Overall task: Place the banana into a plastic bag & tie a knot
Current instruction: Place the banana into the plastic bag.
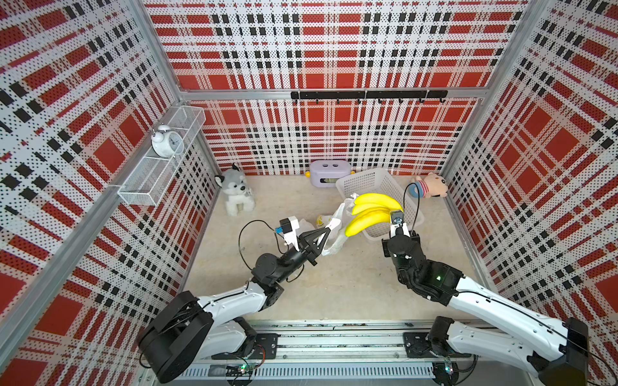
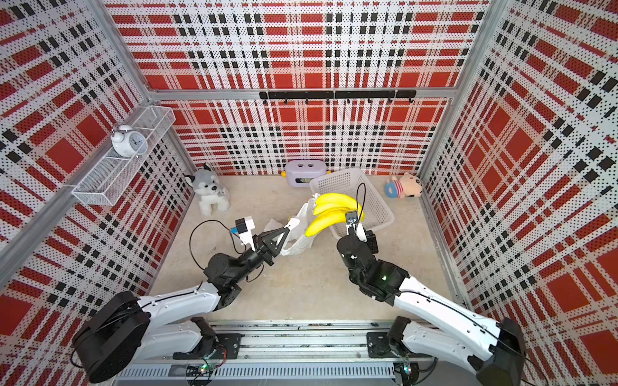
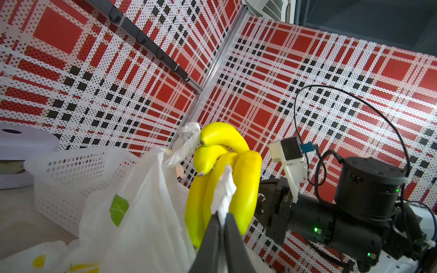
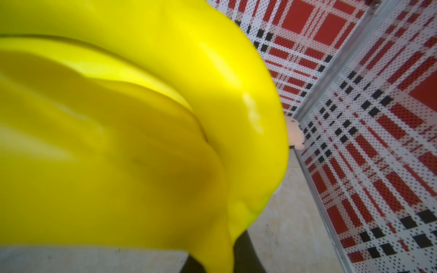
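A booth walled in red, black and white plaid surrounds a pale beige table [image 1: 334, 287]. I read directions in a top view, with 12 o'clock at the back wall and 6 o'clock at the rail carrying both arms. A white lattice basket [image 1: 378, 185] sits at about 1 o'clock from the table's middle. A husky plush [image 1: 235, 194] is at 10 o'clock and a pink plush toy [image 1: 431, 185] at 2 o'clock. The banana [image 1: 371, 214], a bright yellow bunch, hangs in the air over the basket's 8 o'clock corner. My right arm's fingers [image 1: 397, 218] are clenched on its stem end. The bunch's long axis therefore runs from the stem at 3 o'clock to free tips pointing toward 9 o'clock. The plastic bag [image 1: 336, 239], thin, white and crinkled, stands just beside those tips, its lower folds resting on the table. My left arm's fingers [image 3: 210, 238] are pinched tight on one handle, holding it up. In the left wrist view that handle crosses in front of the bunch, and the other handle rises beside the topmost tip. I cannot tell whether the mouth gapes between them. I judge the coming move to be the right arm's: carry the bunch tips-first toward 8 o'clock and down into the bag. No knot is tied yet.
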Robot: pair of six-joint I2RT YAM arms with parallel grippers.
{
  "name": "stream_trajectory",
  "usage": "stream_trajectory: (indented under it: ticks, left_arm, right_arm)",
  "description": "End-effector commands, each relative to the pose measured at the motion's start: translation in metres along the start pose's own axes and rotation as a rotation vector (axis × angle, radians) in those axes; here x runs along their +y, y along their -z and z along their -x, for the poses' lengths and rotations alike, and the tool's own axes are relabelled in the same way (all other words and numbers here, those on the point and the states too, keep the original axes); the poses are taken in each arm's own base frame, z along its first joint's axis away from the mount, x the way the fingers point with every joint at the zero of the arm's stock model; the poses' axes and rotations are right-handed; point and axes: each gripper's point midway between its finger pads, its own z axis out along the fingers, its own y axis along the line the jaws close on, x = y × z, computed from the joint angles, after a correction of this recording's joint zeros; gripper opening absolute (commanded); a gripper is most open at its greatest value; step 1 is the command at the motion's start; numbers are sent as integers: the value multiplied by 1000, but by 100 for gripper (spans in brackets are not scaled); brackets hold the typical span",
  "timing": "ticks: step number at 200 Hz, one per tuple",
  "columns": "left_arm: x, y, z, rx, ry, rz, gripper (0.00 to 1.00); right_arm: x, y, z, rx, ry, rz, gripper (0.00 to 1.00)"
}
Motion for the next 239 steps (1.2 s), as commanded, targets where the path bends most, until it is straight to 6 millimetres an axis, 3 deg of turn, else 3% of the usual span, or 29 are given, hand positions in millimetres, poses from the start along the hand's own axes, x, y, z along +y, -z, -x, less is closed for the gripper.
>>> stream_trajectory:
  ticks: [1, 54, 111, 133, 192, 215, 239]
  left_arm:
    - [-13, -5, 19, -43, 21, -79, 10]
    - [-15, -8, 38, -80, 45, -119, 10]
    - [-28, -6, 62, -155, 62, -174, 10]
    - [-26, -2, 71, -201, 62, -151, 10]
    - [-29, 0, 90, -256, 126, -194, 10]
    - [-27, 4, 95, -279, 161, -224, 10]
    - [-23, 6, 96, -279, 189, -239, 10]
  right_arm:
    - [-27, 20, 37, -120, -66, -121, 0]
    - [-19, 51, 73, -293, -34, -49, 0]
    - [12, 32, 85, -269, 146, -176, 0]
    - [24, 31, 77, -266, 173, -183, 0]
    - [27, 56, 55, -394, 207, -213, 0]
    - [47, 55, 45, -411, 273, -183, 0]
    - [48, 55, 39, -415, 255, -168, 0]
